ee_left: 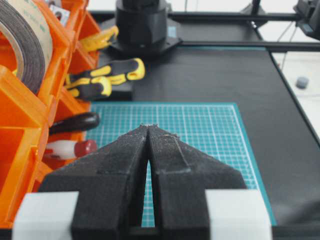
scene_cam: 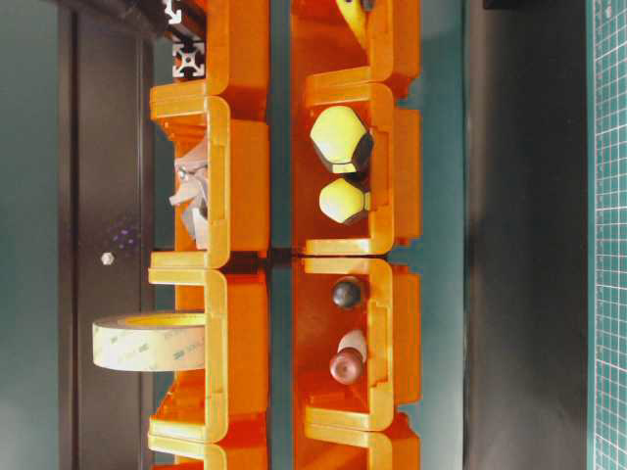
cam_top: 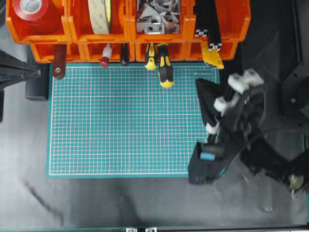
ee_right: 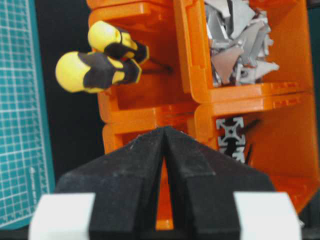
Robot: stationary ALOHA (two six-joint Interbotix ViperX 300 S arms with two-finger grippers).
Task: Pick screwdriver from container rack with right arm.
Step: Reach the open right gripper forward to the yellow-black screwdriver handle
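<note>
The screwdriver [cam_top: 165,70] with the yellow-and-black handle sticks out of a lower bin of the orange container rack [cam_top: 77,37] over the green mat. A stubbier yellow-and-black handle [cam_top: 150,58] lies just left of it. In the right wrist view the screwdriver handle [ee_right: 95,73] is up and left of my right gripper [ee_right: 165,130], which is shut, empty and apart from the rack [ee_right: 145,117]. Overhead, the right gripper [cam_top: 199,83] is right of the handle. My left gripper [ee_left: 149,127] is shut and empty left of the mat overhead. The left wrist view also shows the screwdriver [ee_left: 117,71].
The green cutting mat [cam_top: 130,125] lies below the rack. The lower bins also hold a red-and-white-handled tool [cam_top: 105,57], a black handle [cam_top: 124,55], a brown handle [cam_top: 59,60] and a yellow part [cam_top: 212,57]. The upper bins hold tape rolls [cam_top: 34,10], metal brackets [cam_top: 155,17] and black extrusions [cam_top: 207,19].
</note>
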